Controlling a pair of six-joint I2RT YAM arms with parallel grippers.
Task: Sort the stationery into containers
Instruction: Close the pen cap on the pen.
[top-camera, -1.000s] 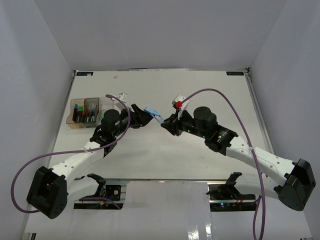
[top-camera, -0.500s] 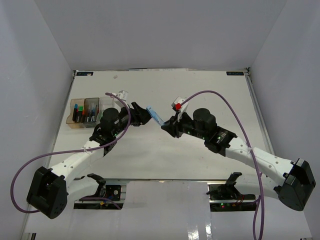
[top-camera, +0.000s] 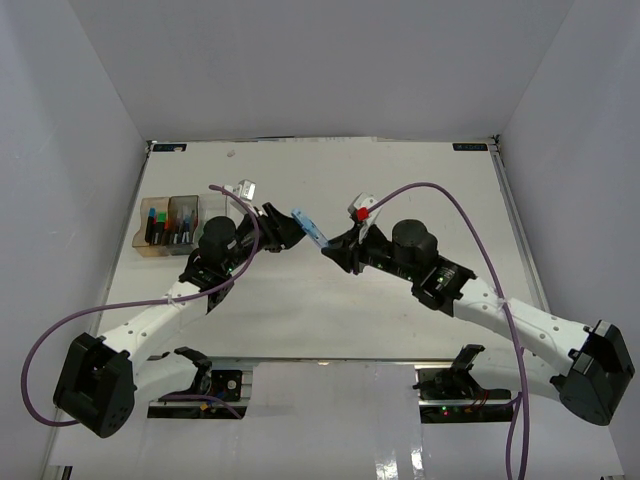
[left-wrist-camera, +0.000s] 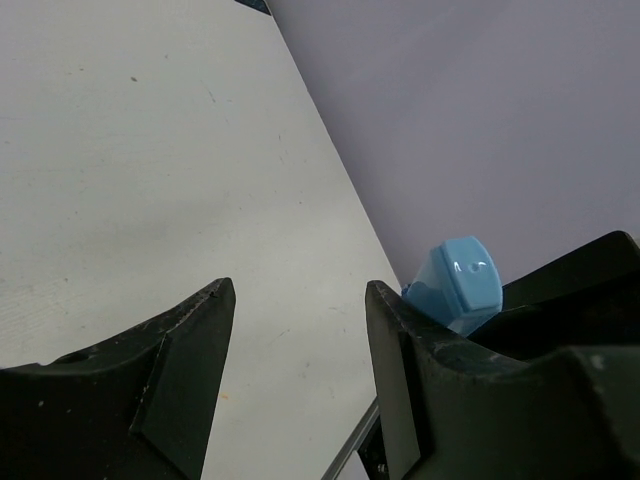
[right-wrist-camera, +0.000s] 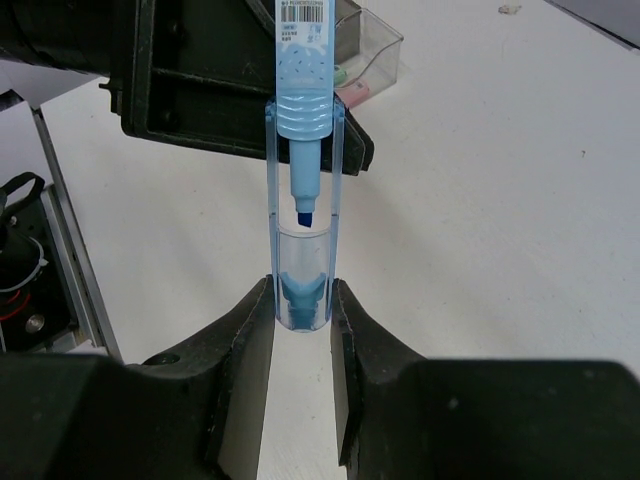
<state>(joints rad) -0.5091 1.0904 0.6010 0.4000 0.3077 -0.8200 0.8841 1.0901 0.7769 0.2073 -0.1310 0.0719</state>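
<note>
My right gripper (top-camera: 331, 247) (right-wrist-camera: 303, 297) is shut on the clear cap end of a light-blue highlighter (right-wrist-camera: 303, 150), held above the table. The highlighter (top-camera: 310, 228) points toward my left gripper (top-camera: 286, 229). The left gripper (left-wrist-camera: 298, 300) is open and empty. The highlighter's blue butt end (left-wrist-camera: 456, 282) lies just outside its right finger (left-wrist-camera: 400, 340), not between the jaws. The containers stand at the far left: amber (top-camera: 153, 225) and grey (top-camera: 184, 220) boxes holding several highlighters. The clear box (right-wrist-camera: 372, 52) holds pastel pieces and is mostly hidden by the left arm from above.
The table's far edge and the white enclosure walls (top-camera: 90, 150) surround the work area. Purple cables (top-camera: 440, 195) loop over both arms. The table's metal side rail (right-wrist-camera: 60, 220) runs on the left of the right wrist view.
The left gripper has edged a little toward the highlighter's free end. The right gripper keeps its hold, and the highlighter has shifted only slightly.
</note>
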